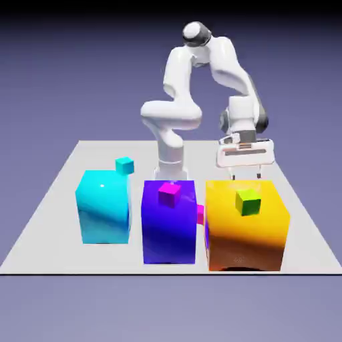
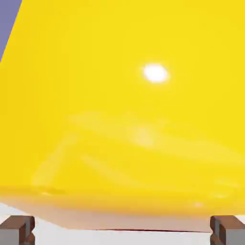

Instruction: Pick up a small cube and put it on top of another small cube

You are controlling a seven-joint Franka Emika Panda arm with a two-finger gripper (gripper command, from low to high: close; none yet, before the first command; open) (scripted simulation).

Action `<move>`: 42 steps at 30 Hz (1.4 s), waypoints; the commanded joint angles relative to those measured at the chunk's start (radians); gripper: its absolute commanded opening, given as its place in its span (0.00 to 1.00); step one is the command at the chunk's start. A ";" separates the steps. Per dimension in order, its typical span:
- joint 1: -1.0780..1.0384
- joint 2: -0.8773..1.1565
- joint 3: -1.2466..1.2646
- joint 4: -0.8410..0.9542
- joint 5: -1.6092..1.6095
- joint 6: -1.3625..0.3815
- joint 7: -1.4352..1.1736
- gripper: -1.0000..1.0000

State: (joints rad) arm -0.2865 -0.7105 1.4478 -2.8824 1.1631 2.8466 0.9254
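The small hot-pink cube peeks out low between the big blue block and the big yellow block, mostly hidden. The other small cube, magenta, sits on top of the big blue block. My gripper hangs open, fingers down, just behind the far top edge of the yellow block, well to the exterior view's right of both small cubes. In the hand view the yellow block fills almost everything, and the two fingertips stand far apart with nothing between them. Neither small pink cube appears there.
A small green cube rests on the yellow block. At the exterior view's left stands a big cyan block with a small teal cube at its far top corner. The grey table carries all three blocks in a row.
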 commanded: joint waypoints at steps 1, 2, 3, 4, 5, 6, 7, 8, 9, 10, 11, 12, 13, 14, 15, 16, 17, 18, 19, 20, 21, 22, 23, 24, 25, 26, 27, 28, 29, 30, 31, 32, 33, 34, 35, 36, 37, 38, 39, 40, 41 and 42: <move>-0.017 -0.003 0.036 -0.009 0.038 0.000 0.002 0.50; -0.033 -0.007 0.073 -0.018 0.077 0.000 0.003 0.50; -0.050 -0.010 0.109 -0.027 0.115 0.000 0.005 0.50; -0.066 -0.013 0.145 -0.035 0.153 0.000 0.007 0.50; -0.083 -0.017 0.181 -0.044 0.192 0.000 0.008 0.50; -0.099 -0.020 0.217 -0.053 0.230 0.000 0.010 0.50; -0.116 -0.023 0.254 -0.062 0.268 0.000 0.012 0.50; -0.132 -0.027 0.290 -0.071 0.307 0.000 0.014 0.50; -0.149 -0.030 0.326 -0.080 0.345 0.000 0.015 0.50; -0.165 -0.033 0.362 -0.089 0.383 0.000 0.017 0.50; -0.182 -0.037 0.399 -0.097 0.422 0.000 0.019 0.50; -0.198 -0.040 0.435 -0.106 0.460 0.000 0.020 0.50; -0.219 -0.042 0.465 -0.119 0.499 0.004 0.019 0.50; -0.240 -0.042 0.469 -0.135 0.523 0.014 0.013 0.50; -0.240 -0.042 0.469 -0.135 0.523 0.014 0.013 0.50; -0.265 -0.076 0.498 -0.118 0.566 -0.008 -0.014 0.50; -0.291 -0.110 0.528 -0.101 0.610 -0.029 -0.041 0.50; -0.316 -0.145 0.558 -0.084 0.653 -0.051 -0.068 0.50; -0.341 -0.179 0.588 -0.066 0.696 -0.073 -0.095 0.50; -0.366 -0.213 0.618 -0.049 0.740 -0.094 -0.123 0.50; -0.392 -0.247 0.648 -0.032 0.783 -0.116 -0.150 0.50; -0.417 -0.281 0.678 -0.015 0.827 -0.137 -0.177 0.50; -0.442 -0.315 0.708 0.003 0.870 -0.159 -0.204 0.50; -0.467 -0.349 0.738 0.020 0.914 -0.181 -0.232 0.50; -0.481 -0.368 0.755 0.029 0.938 -0.193 -0.247 0.50; -0.481 -0.368 0.755 0.029 0.938 -0.193 -0.247 0.00; -0.481 -0.368 0.755 0.029 0.938 -0.193 -0.247 0.00; -0.456 -0.334 0.725 0.012 0.895 -0.171 -0.220 0.00; -0.431 -0.300 0.695 -0.005 0.851 -0.149 -0.192 0.00; -0.406 -0.266 0.665 -0.022 0.808 -0.128 -0.165 0.00; -0.381 -0.232 0.635 -0.039 0.764 -0.106 -0.138 0.00; -0.355 -0.198 0.605 -0.057 0.721 -0.085 -0.111 0.00; -0.330 -0.164 0.575 -0.074 0.677 -0.063 -0.084 0.00; -0.305 -0.130 0.545 -0.091 0.634 -0.041 -0.056 0.00; -0.280 -0.096 0.515 -0.108 0.590 -0.020 -0.029 0.00; -0.254 -0.061 0.485 -0.126 0.547 0.002 -0.002 0.00; -0.233 -0.041 0.462 -0.135 0.504 0.011 0.015 0.00; -0.217 -0.037 0.449 -0.133 0.460 0.004 0.020 0.00; -0.201 -0.033 0.435 -0.132 0.417 -0.002 0.025 0.00; -0.185 -0.029 0.421 -0.130 0.373 -0.009 0.030 0.00; -0.169 -0.025 0.407 -0.128 0.330 -0.015 0.035 0.00; -0.153 -0.021 0.393 -0.127 0.286 -0.022 0.039 0.00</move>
State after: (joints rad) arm -0.4397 -0.7312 1.8408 -3.0092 1.4489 2.8248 0.9651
